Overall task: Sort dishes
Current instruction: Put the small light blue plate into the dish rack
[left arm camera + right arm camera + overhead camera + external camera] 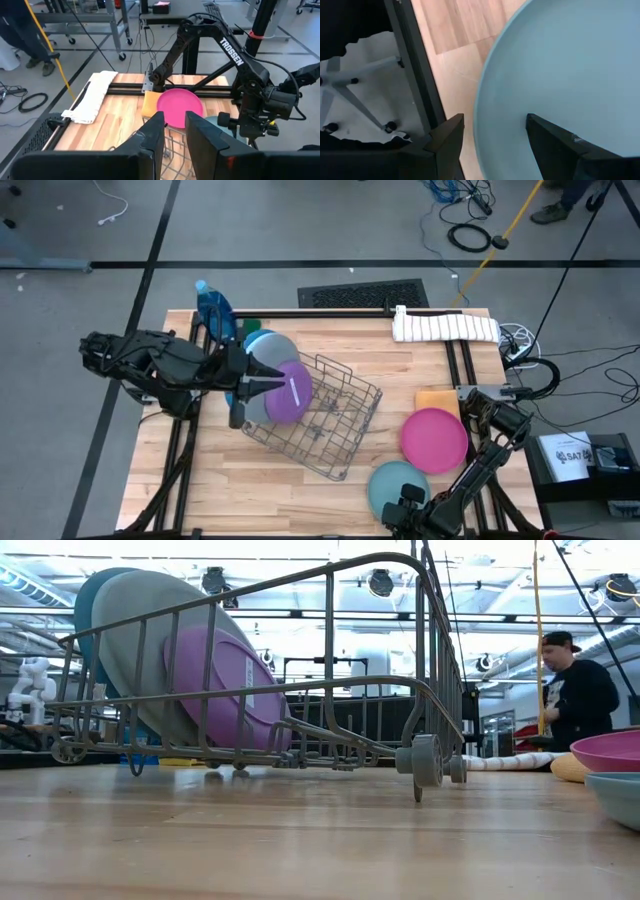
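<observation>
Plates: teal plate [560, 65] looks light, stiff, slick; rim best. Right gripper [492, 132] fingers apart astride its edge; left gripper [172, 131] fingers slightly apart.

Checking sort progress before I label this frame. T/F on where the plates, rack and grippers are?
1. The purple plate stands in the wire rack. True.
2. The pink plate is in the rack. False: it lies on the table, beside the orange sponge.
3. The right gripper is at the teal plate, open. True.
4. The rack sits level. False: one end is raised off the table.
5. The left gripper is over the white towel. False: it is at the plates in the rack.
</observation>
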### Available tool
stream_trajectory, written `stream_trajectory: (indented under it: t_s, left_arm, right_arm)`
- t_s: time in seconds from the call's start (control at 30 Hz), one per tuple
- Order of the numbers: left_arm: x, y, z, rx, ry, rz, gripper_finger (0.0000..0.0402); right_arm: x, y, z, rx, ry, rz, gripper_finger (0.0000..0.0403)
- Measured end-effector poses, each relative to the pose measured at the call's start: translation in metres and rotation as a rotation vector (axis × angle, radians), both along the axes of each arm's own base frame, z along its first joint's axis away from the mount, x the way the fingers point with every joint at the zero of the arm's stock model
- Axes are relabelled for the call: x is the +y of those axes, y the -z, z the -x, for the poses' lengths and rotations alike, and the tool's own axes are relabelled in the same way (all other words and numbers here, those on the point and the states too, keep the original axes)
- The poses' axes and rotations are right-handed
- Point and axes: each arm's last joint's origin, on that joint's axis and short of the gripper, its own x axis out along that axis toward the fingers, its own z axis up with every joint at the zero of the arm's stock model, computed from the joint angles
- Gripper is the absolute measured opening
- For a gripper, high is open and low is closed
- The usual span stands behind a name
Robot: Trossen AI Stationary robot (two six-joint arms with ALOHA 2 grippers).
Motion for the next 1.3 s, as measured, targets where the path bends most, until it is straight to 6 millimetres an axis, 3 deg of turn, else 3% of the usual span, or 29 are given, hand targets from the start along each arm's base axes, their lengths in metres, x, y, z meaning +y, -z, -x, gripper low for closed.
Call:
stream_trajectory:
  t_s: [0.27,0.37,0.6,0.77,0.97,1.3]
  left_arm:
    - [0.0,0.0,0.0,0.0,0.003,-0.003,0.0079]
    - [0.0,0.0,0.0,0.002,0.003,-0.005,0.0079]
    - [0.0,0.002,0.001,0.019,0.004,-0.014,0.0079]
    - [0.0,0.003,0.001,0.034,0.004,-0.02,0.0079]
    - [-0.004,0.013,-0.008,0.105,0.038,-0.062,0.0079]
    - [-0.009,0.012,-0.017,0.071,0.116,-0.162,0.0079]
  right_arm:
    - [-0.001,0.011,-0.001,0.029,0.004,0.044,0.0197]
    - [-0.002,0.016,-0.001,0.045,0.006,0.065,0.0162]
    - [-0.001,0.021,-0.003,0.027,-0.009,0.076,0.0025]
    - [-0.003,0.019,-0.004,0.014,-0.025,0.1,0.0009]
    - [-0.001,-0.011,-0.005,-0.031,-0.1,0.07,0.0003]
    - [0.001,-0.111,-0.008,-0.254,-0.241,-0.071,0.0002]
